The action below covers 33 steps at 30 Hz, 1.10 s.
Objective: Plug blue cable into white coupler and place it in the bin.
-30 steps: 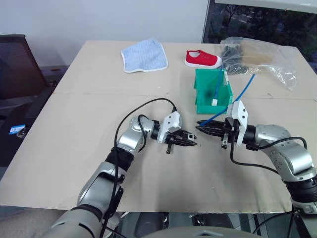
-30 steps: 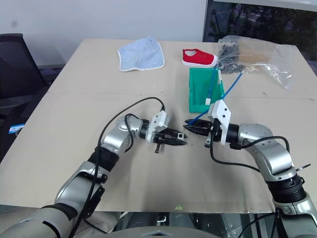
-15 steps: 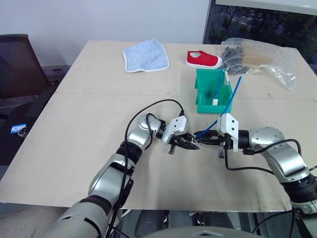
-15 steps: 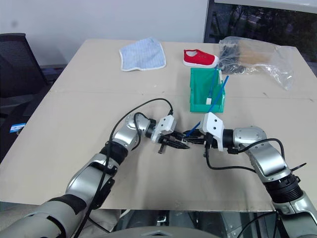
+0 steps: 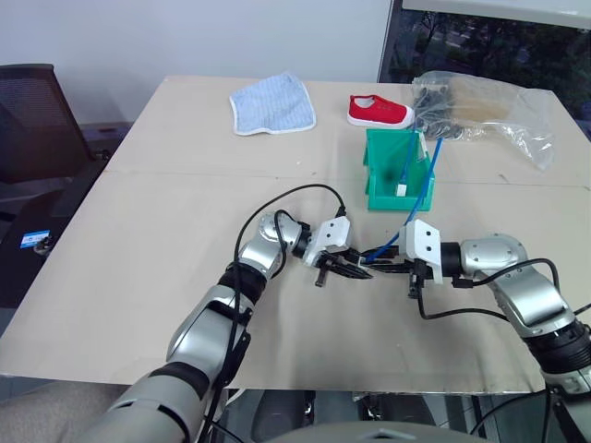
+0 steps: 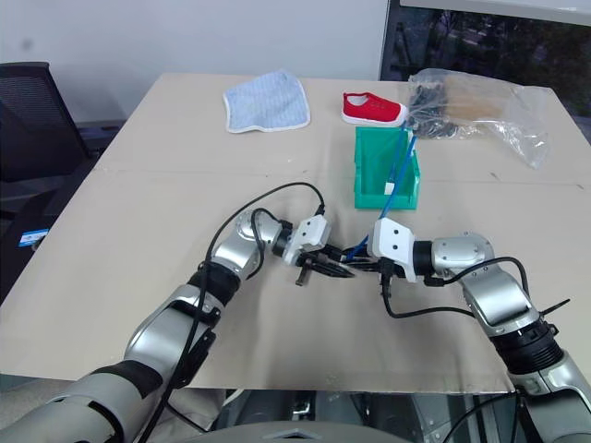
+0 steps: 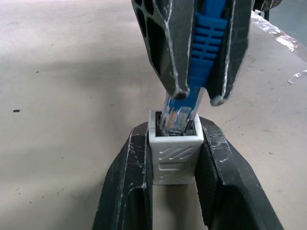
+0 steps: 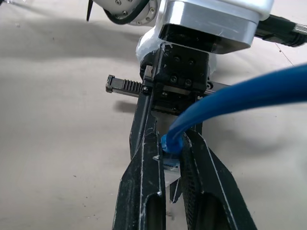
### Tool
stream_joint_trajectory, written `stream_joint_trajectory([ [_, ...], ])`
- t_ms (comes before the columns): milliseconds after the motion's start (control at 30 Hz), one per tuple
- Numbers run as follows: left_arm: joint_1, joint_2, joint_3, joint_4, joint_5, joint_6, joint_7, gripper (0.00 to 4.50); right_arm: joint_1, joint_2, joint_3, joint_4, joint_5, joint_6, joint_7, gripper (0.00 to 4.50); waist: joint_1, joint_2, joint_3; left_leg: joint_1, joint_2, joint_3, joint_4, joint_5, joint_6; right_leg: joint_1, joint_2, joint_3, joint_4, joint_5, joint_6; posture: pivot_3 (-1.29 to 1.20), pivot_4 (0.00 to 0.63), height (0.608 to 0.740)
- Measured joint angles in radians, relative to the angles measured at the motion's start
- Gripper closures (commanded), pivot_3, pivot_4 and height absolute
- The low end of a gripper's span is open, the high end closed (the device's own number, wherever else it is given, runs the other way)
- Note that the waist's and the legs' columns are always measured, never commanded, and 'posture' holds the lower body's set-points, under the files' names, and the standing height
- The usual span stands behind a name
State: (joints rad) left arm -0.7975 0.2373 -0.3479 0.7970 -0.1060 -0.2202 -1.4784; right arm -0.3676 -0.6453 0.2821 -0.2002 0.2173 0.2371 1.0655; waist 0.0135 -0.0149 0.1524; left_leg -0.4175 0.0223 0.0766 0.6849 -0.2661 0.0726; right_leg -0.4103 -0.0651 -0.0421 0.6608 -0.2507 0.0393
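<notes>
The white coupler (image 7: 174, 152) sits pinched between the two black fingers of the left gripper (image 5: 355, 271), just above the cardboard-covered table (image 5: 148, 240) near its middle, with its socket facing the other arm. Meeting it from the right, the right gripper (image 5: 386, 269) is clamped tight on the blue cable (image 7: 207, 40) just behind its clear plug (image 7: 175, 119), whose tip has entered the socket mouth. The rest of the cable rises up and back toward the bin (image 5: 379, 175), which stands farther back on the table.
</notes>
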Motion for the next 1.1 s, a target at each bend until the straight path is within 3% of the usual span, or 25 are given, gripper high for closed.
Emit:
stream_joint_trajectory([
  [333,0.018,-0.009,0.005,-0.007,0.008,0.026,0.022,3.93,-0.017,0.008,0.034,0.013,-0.024,0.095,-0.005,4.50,0.000,-0.004,-0.010,0.005,0.000,-0.003,0.000,0.000,0.000,0.005,-0.001,-0.001,0.000,0.000,-0.001,0.00,0.150,0.740],
  [533,0.037,0.005,0.021,-0.043,0.006,0.050,0.016,3.93,0.030,0.133,-0.072,0.035,0.120,0.216,-0.049,4.50,-0.011,-0.005,-0.010,0.003,0.001,-0.004,0.000,0.000,0.000,0.004,-0.005,0.000,0.001,0.000,-0.001,0.00,0.150,0.740],
  [633,0.045,0.005,0.025,-0.057,0.005,0.059,0.011,3.93,0.017,0.124,-0.065,0.034,0.136,0.253,-0.035,4.50,-0.011,-0.005,-0.010,0.003,0.001,-0.004,0.000,0.000,0.000,0.004,-0.005,0.000,0.001,0.000,-0.001,0.00,0.150,0.740],
  [767,0.050,-0.005,0.023,-0.063,0.008,0.063,0.012,3.93,-0.029,0.035,0.015,0.016,0.048,0.203,0.006,4.50,-0.009,-0.004,-0.010,0.003,0.000,-0.003,0.000,0.000,0.000,0.003,-0.004,-0.001,-0.001,0.000,-0.001,0.00,0.150,0.740],
  [1100,0.056,-0.006,0.024,-0.070,0.011,0.076,0.026,3.93,-0.045,0.027,0.035,0.021,-0.007,0.166,0.018,4.50,-0.002,-0.005,-0.011,0.004,0.000,-0.004,0.000,0.000,0.000,0.004,-0.004,-0.001,0.000,0.000,-0.001,0.00,0.150,0.740],
])
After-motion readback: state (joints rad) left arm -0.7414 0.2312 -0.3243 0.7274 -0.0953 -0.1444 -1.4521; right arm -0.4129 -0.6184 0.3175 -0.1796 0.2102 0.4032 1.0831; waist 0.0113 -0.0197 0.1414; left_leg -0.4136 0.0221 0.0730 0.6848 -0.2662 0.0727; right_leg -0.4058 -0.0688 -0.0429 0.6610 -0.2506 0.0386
